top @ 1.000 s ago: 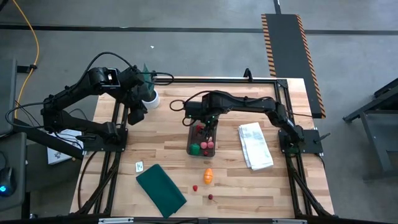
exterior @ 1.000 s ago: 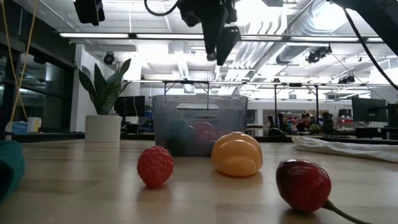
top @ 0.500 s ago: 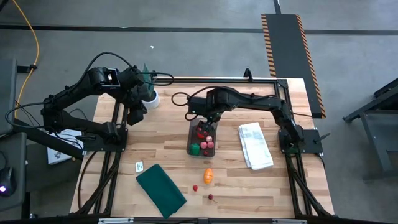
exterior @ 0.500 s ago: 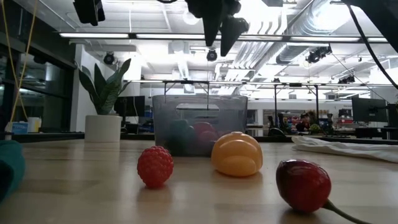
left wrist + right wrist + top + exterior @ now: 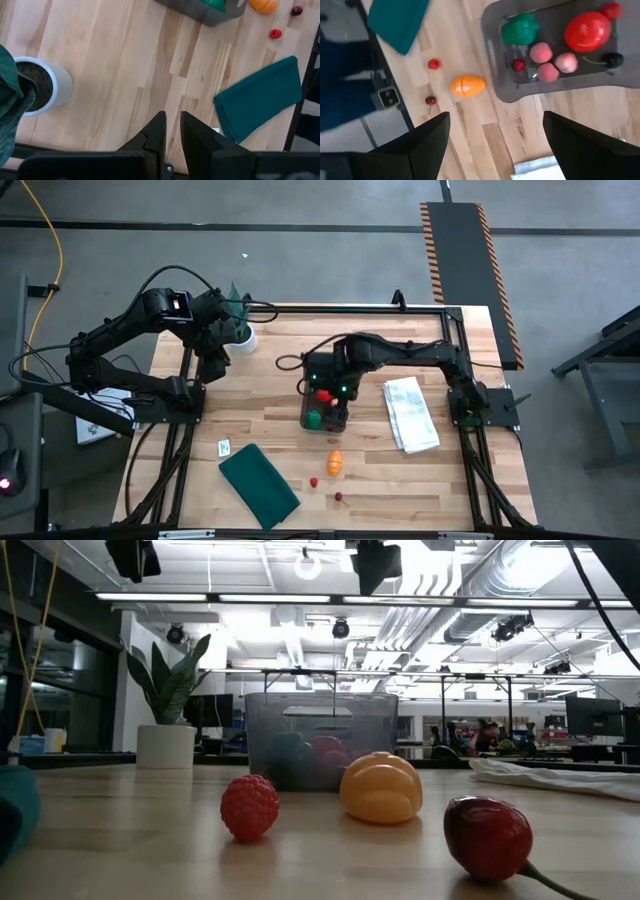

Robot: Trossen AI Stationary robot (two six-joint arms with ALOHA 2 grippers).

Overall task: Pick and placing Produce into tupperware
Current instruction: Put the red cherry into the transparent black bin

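The tupperware (image 5: 322, 420), a clear grey box, stands mid-table and holds a red ball (image 5: 586, 31), a green piece (image 5: 520, 29), pink pieces and dark berries. On the wood nearer the front edge lie an orange piece (image 5: 335, 462), a red berry (image 5: 314, 481) and a dark cherry (image 5: 338, 496). My right gripper (image 5: 495, 150) hangs wide open above the tupperware's near right part, touching nothing. My left gripper (image 5: 170, 131) hovers shut over bare wood at the far left, beside the potted plant (image 5: 240, 335).
A dark green cloth (image 5: 258, 485) lies at the front left, with a small card (image 5: 224, 447) beside it. A folded white cloth (image 5: 410, 415) lies right of the tupperware. The white plant pot (image 5: 40, 87) stands close to my left gripper. Bare wood lies around the loose pieces.
My right gripper has risen to the top of the low view, and has moved toward the table's near edge to hang over the tupperware, turning a little. The produce and the tupperware have stayed where they were.
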